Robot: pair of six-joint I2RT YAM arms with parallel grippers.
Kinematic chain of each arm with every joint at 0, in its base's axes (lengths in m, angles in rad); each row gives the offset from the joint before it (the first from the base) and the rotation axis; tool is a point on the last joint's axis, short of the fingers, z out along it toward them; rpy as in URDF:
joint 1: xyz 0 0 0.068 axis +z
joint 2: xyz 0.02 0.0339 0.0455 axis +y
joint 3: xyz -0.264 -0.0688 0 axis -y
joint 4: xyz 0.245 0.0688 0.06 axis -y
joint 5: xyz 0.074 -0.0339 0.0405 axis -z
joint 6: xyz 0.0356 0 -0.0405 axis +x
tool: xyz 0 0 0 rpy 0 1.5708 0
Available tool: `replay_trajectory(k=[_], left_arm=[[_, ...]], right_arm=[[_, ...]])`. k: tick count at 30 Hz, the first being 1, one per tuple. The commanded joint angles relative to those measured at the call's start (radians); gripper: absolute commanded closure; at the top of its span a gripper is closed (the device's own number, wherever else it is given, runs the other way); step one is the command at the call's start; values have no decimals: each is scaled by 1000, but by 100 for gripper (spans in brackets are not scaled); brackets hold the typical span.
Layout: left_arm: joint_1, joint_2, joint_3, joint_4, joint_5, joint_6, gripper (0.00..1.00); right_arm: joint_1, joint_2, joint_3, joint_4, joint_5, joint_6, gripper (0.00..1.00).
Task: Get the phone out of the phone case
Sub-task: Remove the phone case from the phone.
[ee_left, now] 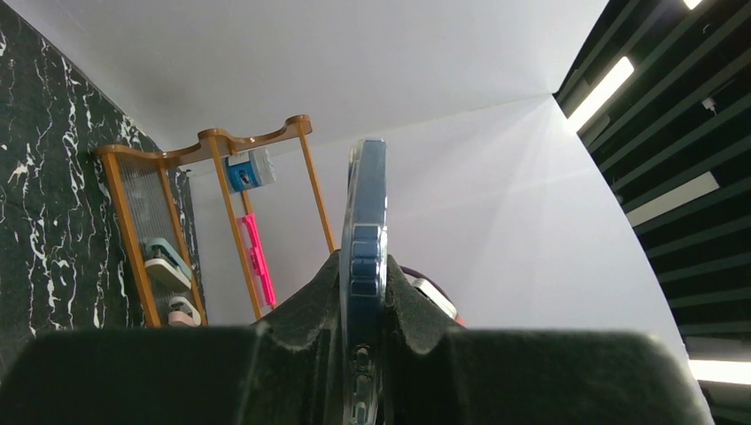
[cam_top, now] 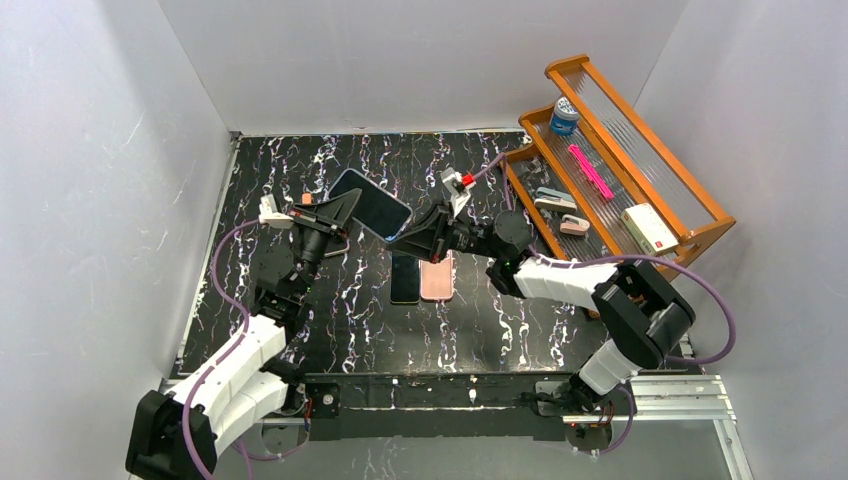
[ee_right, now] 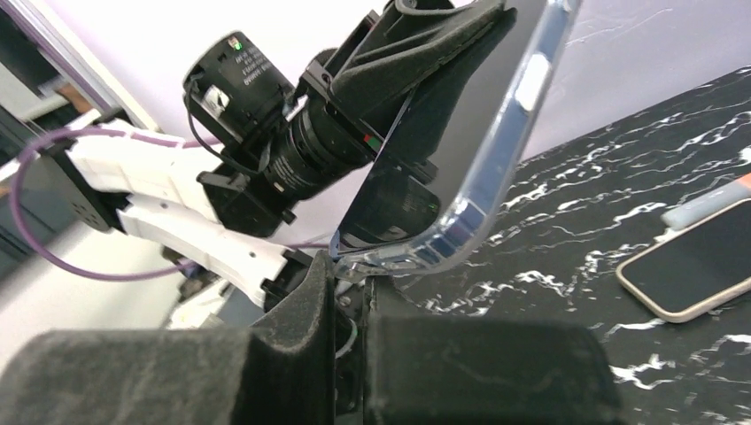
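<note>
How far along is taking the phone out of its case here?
Done: the phone, in its clear case, is lifted off the table. In hand: the left gripper clamps one end and the right gripper pinches the case's opposite corner. Left: the case still wraps the phone's edge, so peeling it off and freeing the phone remain.

A wooden rack [cam_top: 655, 135] holds a pink pen [cam_top: 591, 172] and white box [cam_top: 649, 228]; a black phone [cam_top: 405, 278] lies beside a pink phone [cam_top: 437, 279].

You've got a clear glossy plastic phone case [ee_right: 496, 177], matt rough-textured black fingers [ee_right: 177, 372], a glossy black marble-look surface [cam_top: 335, 295], and a varnished orange-brown wooden rack [ee_left: 212, 138].
</note>
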Motion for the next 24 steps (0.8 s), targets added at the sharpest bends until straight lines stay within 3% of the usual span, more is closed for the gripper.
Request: replay_trajectory(k=[1,7,11,16,20,24], left_arm=[[-23,-24,45,-45,83,-39,100],[-23,23,81,-57,165,-27,100],[-22,29,85,-55,178,-3,100],[-15,44,143,-99,238,140,100],[23,75,176,-139,312,253,100],[76,113,217,-163,431,347,100]], right_arm=[[6,-31,83,-249,2,-403,99],[5,-32,152,-444,32,-567,99],[-13,-32,147,-458,60,-585,99],[-53,-44,107,-449,44,-552,99],[-62,-98,56,-477,10,-557,82],[-73,-161,14,-568,-23,-602,56]])
